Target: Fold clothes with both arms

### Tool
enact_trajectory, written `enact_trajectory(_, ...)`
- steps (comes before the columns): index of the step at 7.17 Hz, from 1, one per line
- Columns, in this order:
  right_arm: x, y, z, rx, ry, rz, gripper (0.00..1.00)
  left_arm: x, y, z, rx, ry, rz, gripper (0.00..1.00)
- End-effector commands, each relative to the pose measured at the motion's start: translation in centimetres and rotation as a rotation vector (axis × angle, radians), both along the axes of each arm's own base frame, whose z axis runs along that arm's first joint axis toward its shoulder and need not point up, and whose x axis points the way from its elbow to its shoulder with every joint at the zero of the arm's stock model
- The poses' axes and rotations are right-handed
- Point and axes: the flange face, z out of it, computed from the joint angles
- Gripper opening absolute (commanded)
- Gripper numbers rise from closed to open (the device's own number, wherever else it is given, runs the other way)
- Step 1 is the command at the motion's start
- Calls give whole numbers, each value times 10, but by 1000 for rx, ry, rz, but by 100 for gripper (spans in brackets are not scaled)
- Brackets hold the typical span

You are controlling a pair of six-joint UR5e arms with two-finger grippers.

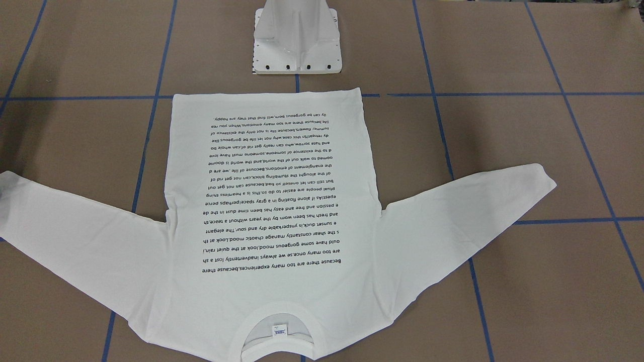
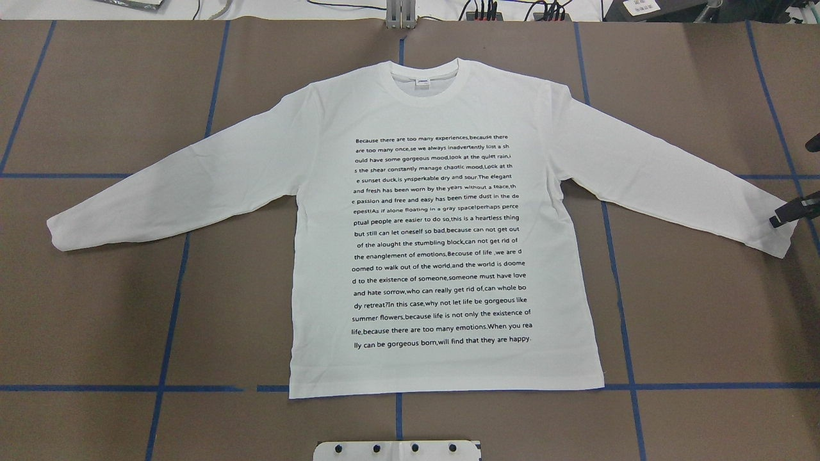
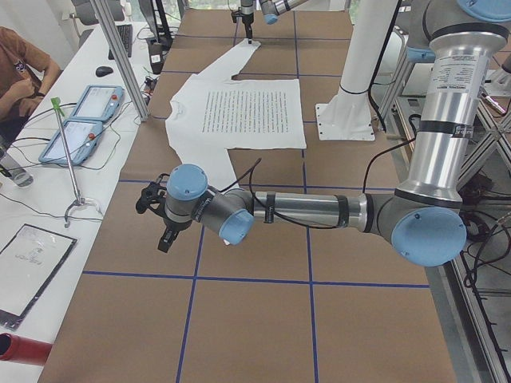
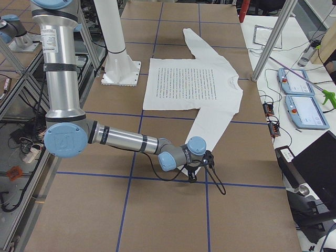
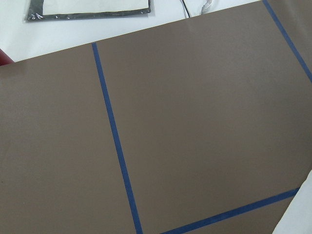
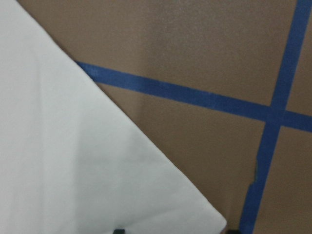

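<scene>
The white long-sleeved shirt [image 2: 442, 224] lies flat on the brown table, black text side up, neck with its label [image 2: 423, 82] at the far edge, both sleeves spread out. My right gripper [image 2: 783, 218] is low over the cuff of the sleeve on my right [image 2: 778, 240]. In the right wrist view its two fingertips stand apart, open, with the cuff corner [image 6: 146, 185] between them. My left gripper [image 3: 160, 223] shows only in the exterior left view, above bare table beyond the other cuff [image 2: 61, 234]; it is open.
The white pedestal base [image 1: 297, 45] stands just behind the shirt's hem. Blue tape lines [image 2: 173, 307] cross the table. Control tablets [image 3: 80, 120], a seated operator [image 3: 20, 72] and a metal post [image 3: 120, 56] are on the operators' side.
</scene>
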Motion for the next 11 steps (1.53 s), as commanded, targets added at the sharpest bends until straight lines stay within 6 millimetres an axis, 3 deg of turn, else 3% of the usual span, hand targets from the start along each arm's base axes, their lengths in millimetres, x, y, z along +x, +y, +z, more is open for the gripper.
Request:
enact_trajectory(1,0,-1,0,0,0,0,40,0,0,0,0,0,0,99)
enact_trajectory(3,-2,-5,-7,12,-8,-1,24,0,-1,-1,1,1,-1,99)
enact_trajectory(5,-5,-12,-16,26,-17,0,1,0,-1,-1,2,1,-1,99)
enact_trajectory(6,-3,-16,-23,36,-27,6,0,0,-1,-1,1,1,-1,99)
enact_trajectory(9,-6,-28,-89,61,-181,8,0,0,-1,0,-1,1,-1,99)
enact_trajectory(10,-11,-40,-120,73,-257,-9,0,0,-1,0,-1,1,-1,99)
enact_trajectory(11,-20,-63,-165,64,-309,22,0,0,0,0,0,0,0,99)
